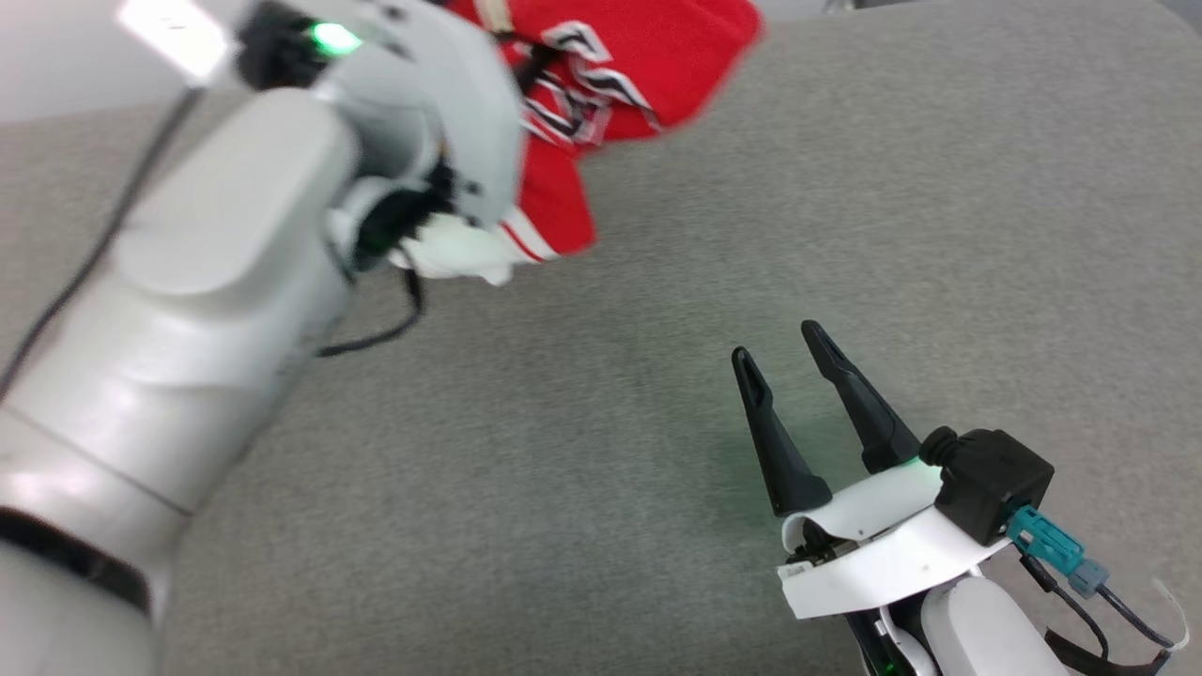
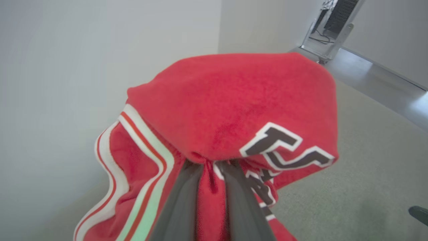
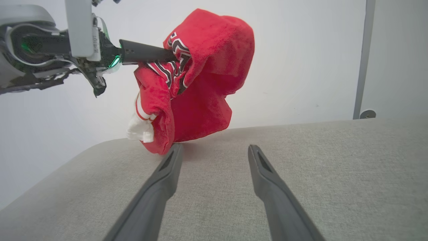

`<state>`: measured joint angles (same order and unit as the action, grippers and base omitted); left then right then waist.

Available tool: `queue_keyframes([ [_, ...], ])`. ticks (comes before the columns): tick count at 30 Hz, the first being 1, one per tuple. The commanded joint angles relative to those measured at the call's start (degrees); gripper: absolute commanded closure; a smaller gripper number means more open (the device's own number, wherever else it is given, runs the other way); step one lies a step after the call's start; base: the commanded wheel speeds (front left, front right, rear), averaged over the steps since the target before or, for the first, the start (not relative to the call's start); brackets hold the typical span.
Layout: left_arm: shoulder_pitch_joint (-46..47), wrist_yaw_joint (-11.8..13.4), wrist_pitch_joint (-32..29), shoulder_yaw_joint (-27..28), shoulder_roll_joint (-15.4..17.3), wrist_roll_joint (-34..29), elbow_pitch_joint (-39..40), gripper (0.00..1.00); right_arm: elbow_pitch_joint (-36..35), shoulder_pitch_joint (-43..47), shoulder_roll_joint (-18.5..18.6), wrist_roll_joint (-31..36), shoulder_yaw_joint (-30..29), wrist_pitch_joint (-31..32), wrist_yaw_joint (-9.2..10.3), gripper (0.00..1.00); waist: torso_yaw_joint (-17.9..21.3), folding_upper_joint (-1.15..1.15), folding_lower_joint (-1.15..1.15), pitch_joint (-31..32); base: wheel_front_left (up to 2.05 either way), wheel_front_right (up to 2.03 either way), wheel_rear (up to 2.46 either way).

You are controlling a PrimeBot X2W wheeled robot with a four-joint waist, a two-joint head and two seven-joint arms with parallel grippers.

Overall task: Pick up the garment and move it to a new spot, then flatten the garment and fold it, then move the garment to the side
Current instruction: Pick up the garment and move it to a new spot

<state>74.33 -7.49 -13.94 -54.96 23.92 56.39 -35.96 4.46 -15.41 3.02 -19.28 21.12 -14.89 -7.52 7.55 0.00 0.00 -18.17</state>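
Observation:
The garment is a red jersey with black white-outlined letters and striped trim, bunched and lifted off the grey surface at the far left. My left gripper is shut on it, with the red cloth draped over the fingertips. From the right wrist view the garment hangs from the left gripper, its lowest fold just above or touching the surface; a white sleeve end dangles at its left. My right gripper stands open well above the surface at the near right, nothing between its fingers.
A grey fabric-covered table spreads under both arms. Its rounded far edge meets a pale wall. Beyond the table, a metal stand on a grey floor is in the left wrist view. My left forearm fills the near left.

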Motion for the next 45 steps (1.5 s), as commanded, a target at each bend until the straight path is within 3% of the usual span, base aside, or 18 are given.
queue_keyframes([
  [1,1.27,0.03,-0.56,-2.67,-1.60,0.08,-0.12,1.00,-0.23,0.68,-0.17,-0.66,-0.02,-0.29,0.06,0.00,2.60,0.00,0.00,-0.18,0.00,0.00,0.00],
  [5,2.36,0.03,-1.39,-9.45,-4.50,0.58,-0.90,1.00,-1.55,0.15,-0.18,-2.02,-0.33,-0.32,0.06,0.00,5.26,0.00,0.00,-1.03,0.00,0.00,0.00],
  [10,1.98,0.03,-3.18,-16.62,-5.04,0.76,-2.39,1.00,-3.18,0.00,-0.17,-3.43,-0.51,-0.34,0.06,0.00,8.64,0.00,0.00,-2.37,0.00,0.00,0.00],
  [21,-4.28,0.03,-11.77,-18.48,-0.23,-2.92,-3.94,1.00,-5.12,0.16,-0.19,-5.80,-0.48,-0.35,0.06,0.00,14.88,0.00,0.00,-4.38,0.00,0.00,0.00],
  [26,-5.53,0.02,-11.82,-18.64,0.61,-1.01,-3.46,1.00,-4.81,0.78,-0.18,-6.21,-0.84,-0.36,0.06,0.00,15.80,0.00,0.00,-3.99,0.00,0.00,0.00],
  [27,-5.44,0.02,-11.50,-18.64,0.66,-0.55,-3.43,0.58,-4.77,0.89,-0.18,-6.11,-1.09,-0.36,0.06,0.00,15.70,0.00,0.00,-3.86,0.00,0.00,0.00],
  [28,-5.50,0.02,-11.10,-18.64,0.65,-0.51,-3.31,0.00,-4.66,1.10,-0.17,-5.88,-1.37,-0.36,0.06,0.00,15.41,0.00,0.00,-3.48,0.00,0.00,0.00],
  [33,-4.96,0.02,-8.14,-18.50,0.52,1.67,-2.46,0.00,-3.98,1.92,-0.17,-5.05,-1.89,-0.36,0.06,0.00,13.46,0.00,0.00,-1.65,0.00,0.00,0.00],
  [45,-7.50,0.03,7.66,-17.82,1.95,14.07,-0.93,0.00,0.18,5.97,-0.11,0.69,-3.48,-0.36,0.06,0.00,4.64,0.00,0.00,6.39,0.00,0.00,0.00],
])
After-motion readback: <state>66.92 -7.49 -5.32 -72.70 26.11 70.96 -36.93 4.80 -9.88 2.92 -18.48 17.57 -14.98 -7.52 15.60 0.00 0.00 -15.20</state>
